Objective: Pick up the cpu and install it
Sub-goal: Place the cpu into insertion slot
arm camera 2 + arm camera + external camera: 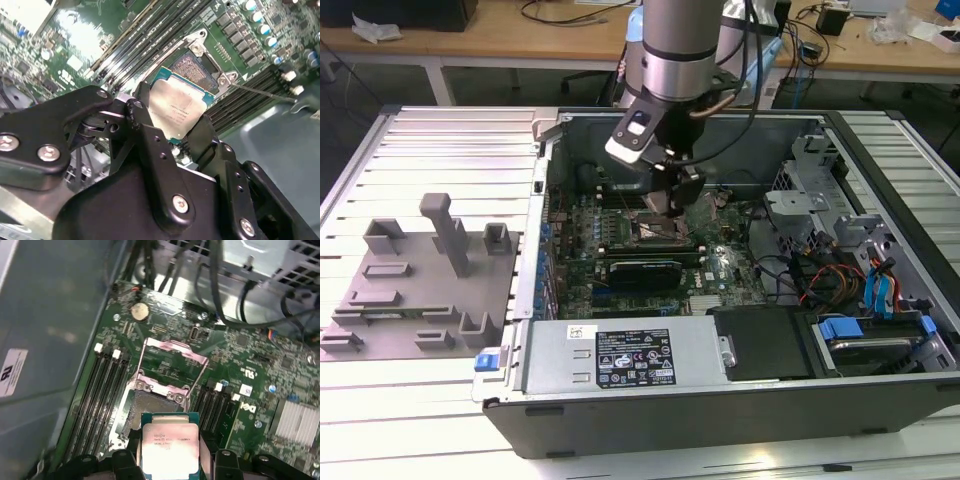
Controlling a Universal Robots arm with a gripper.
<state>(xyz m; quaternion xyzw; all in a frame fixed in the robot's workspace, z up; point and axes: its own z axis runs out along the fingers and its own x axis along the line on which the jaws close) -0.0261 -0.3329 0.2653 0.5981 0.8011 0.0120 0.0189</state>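
We see the pick-up as done. The black two-fingered pincer (172,116) is clamped on the cpu (176,107), a small flat square chip with a shiny silver-grey metal lid and a thin blue-green rim. One finger presses on each of two opposite edges of the chip. In the first wrist view the chip (169,446) sits between those fingers with its metal lid facing the camera.

The arm reaches down into the open dark grey metal computer case (740,405), which lies on the ribbed aluminium worktop (410,410). The pincer hangs over the green motherboard (720,262), just above the dark square socket (196,69). That socket is bare, and its field of fine contacts is uncovered. Its thin silver hinged retention frame (172,356) is tipped up and open beyond it, between the rows of long black memory slots (97,395).

We judge the install not yet finished. The chip sits tilted at the near edge of the socket, not flat within it, and we cannot tell whether any corner touches. Seating the chip, letting go of it and shutting the frame remain, as far as we can judge. The grey plastic fixture tray (420,300) lies on the worktop well apart, at the exterior view's left.
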